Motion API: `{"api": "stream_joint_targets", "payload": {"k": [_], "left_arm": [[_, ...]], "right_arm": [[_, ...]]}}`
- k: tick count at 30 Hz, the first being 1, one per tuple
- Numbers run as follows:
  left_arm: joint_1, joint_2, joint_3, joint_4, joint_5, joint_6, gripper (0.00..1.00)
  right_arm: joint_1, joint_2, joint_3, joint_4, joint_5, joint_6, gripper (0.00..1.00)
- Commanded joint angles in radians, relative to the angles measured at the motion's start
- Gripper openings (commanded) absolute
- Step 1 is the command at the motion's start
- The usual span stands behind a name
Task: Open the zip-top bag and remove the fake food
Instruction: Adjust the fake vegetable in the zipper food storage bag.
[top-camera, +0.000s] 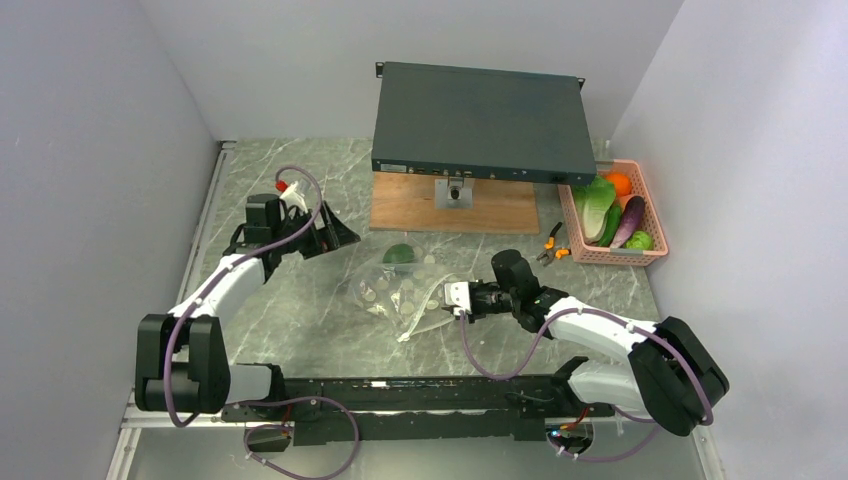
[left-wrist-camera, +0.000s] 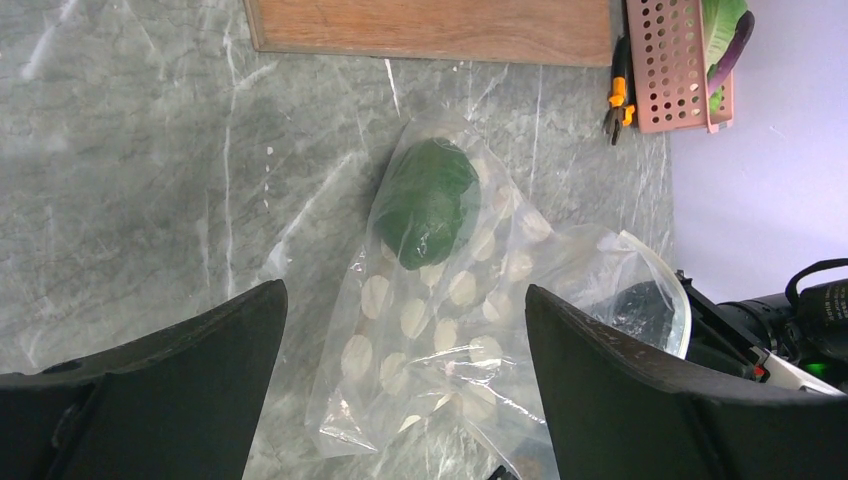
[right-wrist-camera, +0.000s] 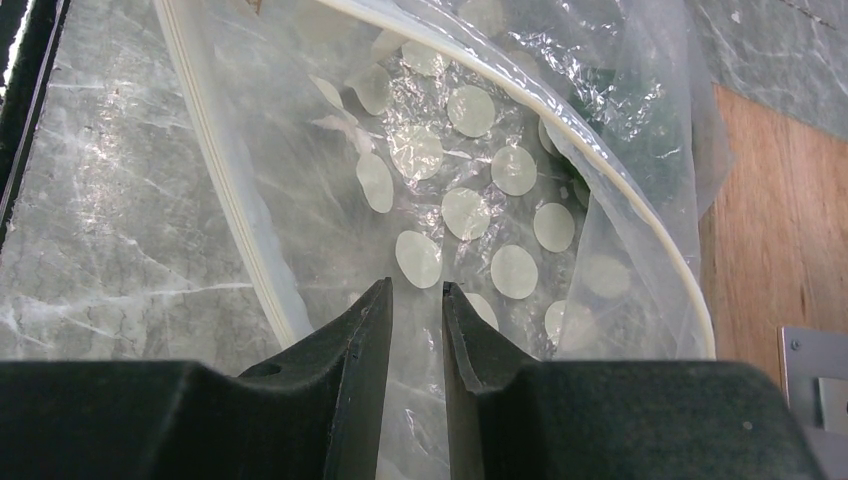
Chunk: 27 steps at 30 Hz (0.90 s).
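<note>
The clear floppy plastic zip-top bag printed with white oval dots lies mid-way across the grey marble tabletop, its mouth gaping. 1 round green plastic fake food piece sits inside its far end. The left end effector hangs nearby, spread wide. The right end effector sits at the mouth, fingers nearly together; I cannot tell whether they pinch the film.
</note>
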<state>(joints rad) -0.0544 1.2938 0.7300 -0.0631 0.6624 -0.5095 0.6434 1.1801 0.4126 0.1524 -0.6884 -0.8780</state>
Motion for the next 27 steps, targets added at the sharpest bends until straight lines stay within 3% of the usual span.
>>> {"api": "stream_joint_targets", "payload": {"k": [1, 18, 27], "left_arm": [[-0.016, 0.021, 0.035, 0.054, 0.018, 0.009, 0.93], [-0.052, 0.067, 0.046, 0.103, 0.013, 0.010, 0.91], [-0.067, 0.095, 0.041, 0.142, 0.013, 0.008, 0.91]], "right_arm": [[0.005, 0.007, 0.009, 0.037, -0.014, 0.018, 0.27], [0.004, 0.020, 0.014, 0.044, -0.017, 0.032, 0.27], [0.003, 0.024, 0.008, 0.087, -0.002, 0.135, 0.27]]}}
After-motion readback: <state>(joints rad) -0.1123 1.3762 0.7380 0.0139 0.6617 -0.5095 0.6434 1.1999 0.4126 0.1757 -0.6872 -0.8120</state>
